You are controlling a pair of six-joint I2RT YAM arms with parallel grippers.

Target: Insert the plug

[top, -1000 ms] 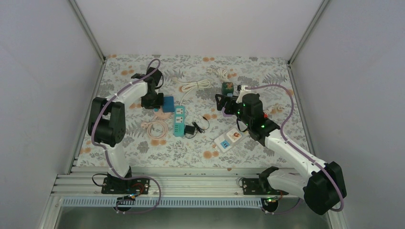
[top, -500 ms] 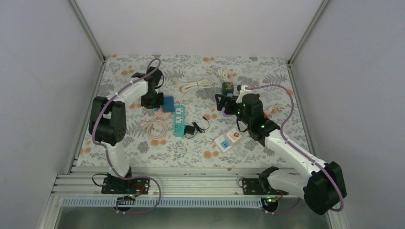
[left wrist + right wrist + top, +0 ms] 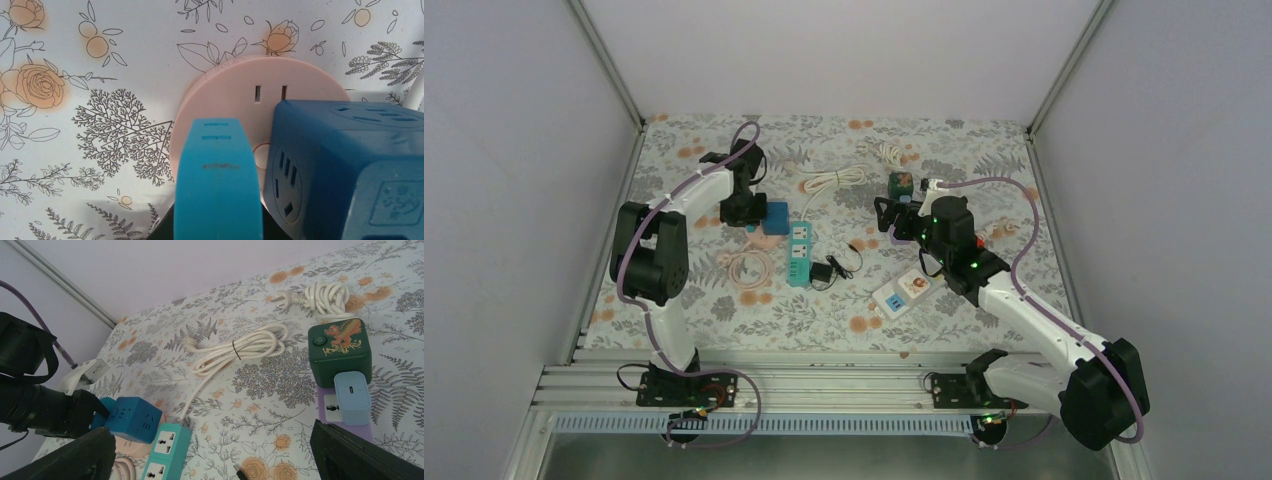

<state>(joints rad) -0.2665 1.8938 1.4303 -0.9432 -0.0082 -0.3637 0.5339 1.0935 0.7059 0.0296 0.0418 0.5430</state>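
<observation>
A dark blue cube socket (image 3: 776, 217) rests tilted on a pink round socket (image 3: 764, 237) at the left middle of the table. In the left wrist view the cube (image 3: 350, 165) covers the pink disc's (image 3: 225, 95) right part. My left gripper (image 3: 217, 125) holds a light blue plug, with the cube's side against it on its right. It also shows in the top view (image 3: 749, 215). My right gripper (image 3: 215, 460) is wide open and empty above the table's middle (image 3: 894, 215). A black plug with cord (image 3: 824, 272) lies by the teal strip.
A teal power strip (image 3: 799, 252) lies right of the cube. A white coiled cable (image 3: 240, 350), a green cube (image 3: 340, 347) with a light blue adapter (image 3: 352, 397) on a purple socket, a white strip (image 3: 902, 293) and a pink cable coil (image 3: 752, 268) lie around.
</observation>
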